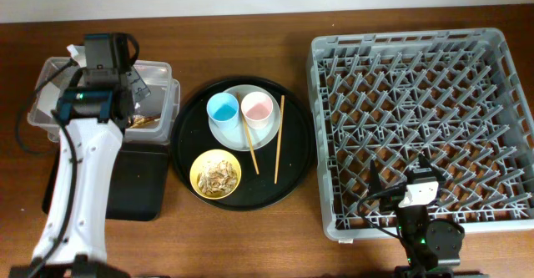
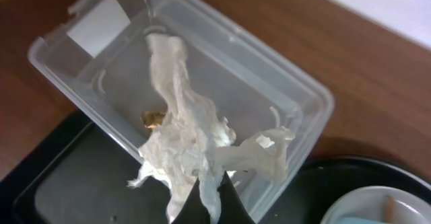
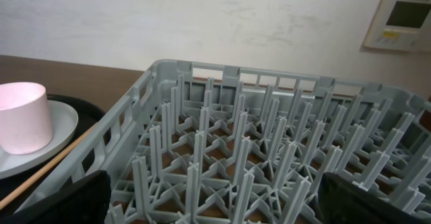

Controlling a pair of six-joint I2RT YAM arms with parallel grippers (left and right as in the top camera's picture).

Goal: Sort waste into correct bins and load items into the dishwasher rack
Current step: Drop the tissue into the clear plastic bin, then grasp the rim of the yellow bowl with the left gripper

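the step in hand looks to be dropping the crumpled white tissue (image 2: 182, 136) into the clear rectangular plastic tub with a white label (image 2: 229, 56), which sits to the left of the large round black tray (image 1: 292, 174). the left claw (image 2: 209, 200) is clenched on one end of the tissue, and the rest hangs loose over the tub. in the left wrist view the paper lines up with the tub's near wall, on the side of the shallow black rectangular tray (image 1: 133, 186), so part of it may drape outside if let go here. to do it well, i would carry the claw toward the tub's middle, lower it until the loose end touches the floor beside the small gold-brown foil wrapper (image 2: 153, 119), then part the fingers fully and lift straight up so the paper does not cling. on the round tray itself, the beige food scraps (image 1: 217, 176) lie in the yellow bowl (image 1: 193, 176), not yet sorted. right of the tray stands the large grey plastic dishwasher rack (image 1: 317, 128) on the wooden surface (image 1: 250, 245). the right claw (image 3: 214, 180) is released, fingers wide apart, at the rack's near edge, holding nothing.
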